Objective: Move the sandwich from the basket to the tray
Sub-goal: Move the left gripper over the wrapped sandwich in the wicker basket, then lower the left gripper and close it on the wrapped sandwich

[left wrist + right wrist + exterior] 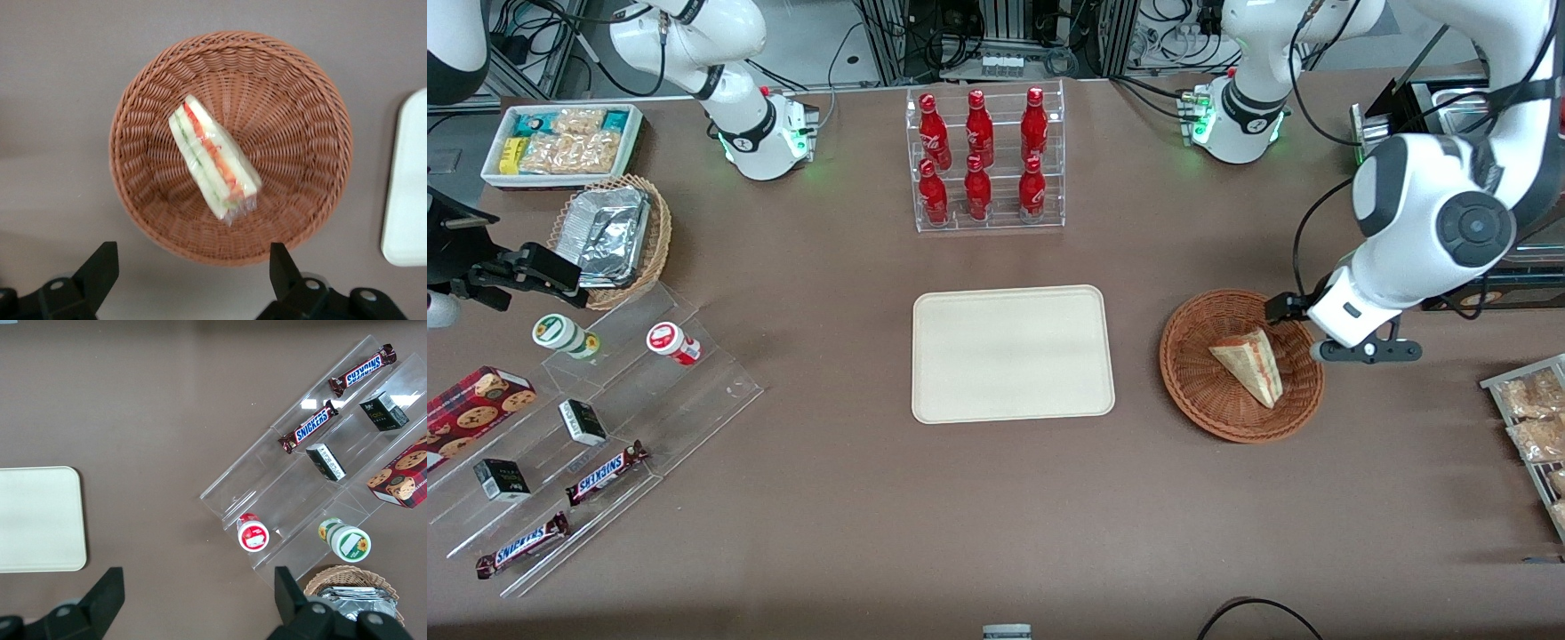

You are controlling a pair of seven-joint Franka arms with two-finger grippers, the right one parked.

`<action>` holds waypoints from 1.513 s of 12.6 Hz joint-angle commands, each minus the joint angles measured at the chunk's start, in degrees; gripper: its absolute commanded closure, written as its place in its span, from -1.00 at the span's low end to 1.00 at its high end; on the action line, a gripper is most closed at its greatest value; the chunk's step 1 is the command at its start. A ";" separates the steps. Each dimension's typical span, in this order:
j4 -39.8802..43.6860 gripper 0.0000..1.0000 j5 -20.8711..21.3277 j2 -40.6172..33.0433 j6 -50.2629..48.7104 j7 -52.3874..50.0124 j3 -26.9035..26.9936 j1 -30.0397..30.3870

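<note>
In the front view, the sandwich (1249, 364) lies in the basket (1192, 373) at right of centre, the tray (1013, 353) sits mid-frame beside it, and the gripper (1303, 327) hangs over the basket's rim. The left wrist view shows its fingers (99, 267) spread wide, holding nothing, above the wrapped sandwich (213, 158) in the basket (293, 133). In the right wrist view, the tray (40, 519) sits at the left edge.

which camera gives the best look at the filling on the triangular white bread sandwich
The left wrist view: the triangular white bread sandwich shows its red and green filling edge there, under the open gripper. The front view shows it smaller, in the reddish-brown wicker basket. The right wrist view misses it.
</note>
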 commanded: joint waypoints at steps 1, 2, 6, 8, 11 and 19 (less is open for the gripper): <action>-5.33 -1.00 0.23 -0.24 8.26 -7.16 -0.21 -0.35; -5.78 -1.00 0.23 -0.06 9.33 -11.19 -0.21 -0.78; -6.22 -1.00 0.23 1.78 12.76 -33.60 -0.21 -3.16; -6.31 -1.00 0.15 2.83 13.12 -41.43 -0.21 -3.16; -6.40 -1.00 0.23 4.68 13.12 -47.18 -0.21 -3.16; -6.57 -1.00 0.23 9.60 18.30 -47.00 0.05 -2.72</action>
